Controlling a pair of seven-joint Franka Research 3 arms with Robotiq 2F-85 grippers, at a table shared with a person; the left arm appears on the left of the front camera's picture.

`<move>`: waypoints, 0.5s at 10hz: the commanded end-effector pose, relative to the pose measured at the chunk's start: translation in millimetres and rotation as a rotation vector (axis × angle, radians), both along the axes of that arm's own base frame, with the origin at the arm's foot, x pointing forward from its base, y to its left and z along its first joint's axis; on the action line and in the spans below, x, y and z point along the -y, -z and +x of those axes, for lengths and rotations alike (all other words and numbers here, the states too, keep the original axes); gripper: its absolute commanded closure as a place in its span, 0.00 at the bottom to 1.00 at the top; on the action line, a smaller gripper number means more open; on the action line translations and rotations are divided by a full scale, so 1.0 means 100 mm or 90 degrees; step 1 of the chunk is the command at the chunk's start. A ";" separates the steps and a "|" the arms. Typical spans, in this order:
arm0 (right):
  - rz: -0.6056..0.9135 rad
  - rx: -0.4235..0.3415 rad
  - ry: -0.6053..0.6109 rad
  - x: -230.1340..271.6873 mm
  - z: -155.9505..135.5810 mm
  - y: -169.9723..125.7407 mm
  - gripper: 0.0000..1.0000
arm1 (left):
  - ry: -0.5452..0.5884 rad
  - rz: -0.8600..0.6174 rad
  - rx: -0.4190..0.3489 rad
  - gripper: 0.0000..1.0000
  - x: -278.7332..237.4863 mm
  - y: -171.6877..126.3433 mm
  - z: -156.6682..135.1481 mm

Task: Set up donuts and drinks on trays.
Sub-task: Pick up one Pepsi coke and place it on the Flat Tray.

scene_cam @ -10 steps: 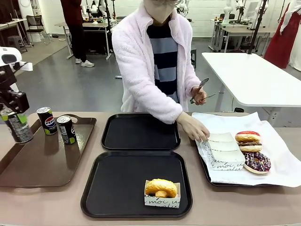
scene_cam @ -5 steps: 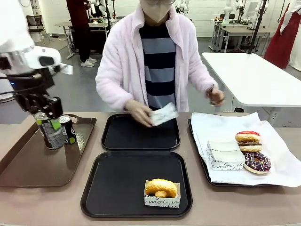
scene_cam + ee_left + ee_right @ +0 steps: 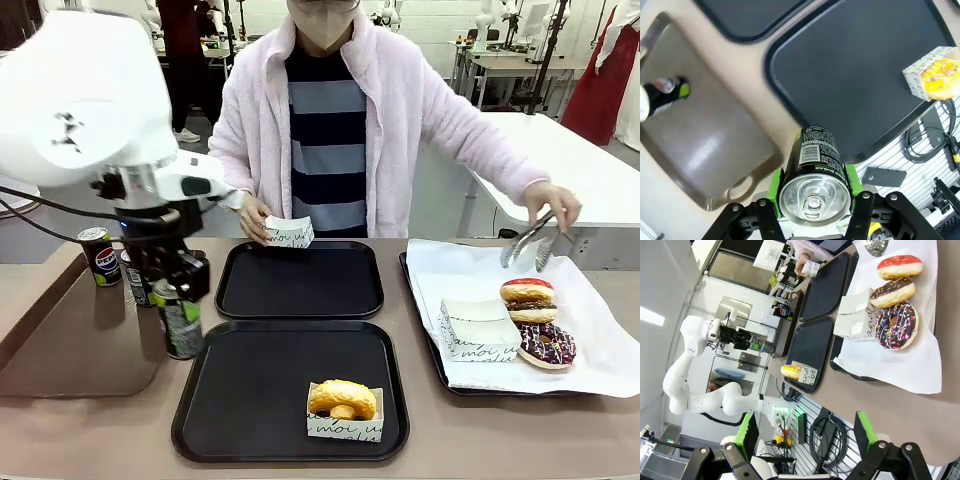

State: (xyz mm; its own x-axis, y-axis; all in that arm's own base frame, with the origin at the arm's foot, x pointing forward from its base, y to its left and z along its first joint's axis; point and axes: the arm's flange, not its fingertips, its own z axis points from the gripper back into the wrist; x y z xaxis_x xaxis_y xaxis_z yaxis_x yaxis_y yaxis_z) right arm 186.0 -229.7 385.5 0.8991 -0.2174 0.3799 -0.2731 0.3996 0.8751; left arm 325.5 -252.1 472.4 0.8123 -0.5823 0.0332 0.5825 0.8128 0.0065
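Note:
My left gripper (image 3: 172,292) is shut on a black drink can (image 3: 182,328) and holds it upright between the brown tray (image 3: 70,350) and the left rim of the near black tray (image 3: 250,400). In the left wrist view the can (image 3: 815,170) sits between the green pads (image 3: 775,184). A yellow donut (image 3: 343,398) in its white box rests at the near tray's front right. The far black tray (image 3: 300,282) is bare. Two more cans (image 3: 98,256) stand on the brown tray. My right gripper (image 3: 806,435) is open with nothing between its fingers.
The person holds a small white box (image 3: 288,232) above the far tray's back edge and tongs (image 3: 528,245) over the paper-lined tray (image 3: 470,265). That tray carries a pink donut (image 3: 527,291), a chocolate donut (image 3: 546,344) and a white box.
My left arm carried the can rightward from the far left, across the brown tray, to the near tray's left rim. The person lifted a white box and moved the tongs over the paper-lined tray.

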 end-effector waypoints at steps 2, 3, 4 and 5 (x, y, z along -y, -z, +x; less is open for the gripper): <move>0.004 0.011 -0.004 -0.02 -0.01 0.01 0.00 | 0.037 -0.044 0.023 0.42 0.29 0.36 -0.11; 0.004 0.011 -0.004 -0.02 -0.01 0.01 0.00 | 0.055 -0.049 0.041 0.42 0.33 0.48 -0.15; 0.004 0.011 -0.004 -0.02 -0.01 0.01 0.00 | 0.074 -0.057 0.055 0.42 0.37 0.58 -0.17; 0.004 0.011 -0.004 -0.02 -0.01 0.01 0.00 | 0.093 -0.064 0.069 0.42 0.40 0.66 -0.20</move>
State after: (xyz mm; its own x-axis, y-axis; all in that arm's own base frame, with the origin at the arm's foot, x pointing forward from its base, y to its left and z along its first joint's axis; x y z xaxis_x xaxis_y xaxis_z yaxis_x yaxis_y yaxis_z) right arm 186.0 -229.6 385.5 0.8992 -0.2172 0.3799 -0.2731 0.3996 0.8750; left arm 307.5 -292.2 412.6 0.7384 -0.6609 0.1342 0.6665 0.7455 0.0042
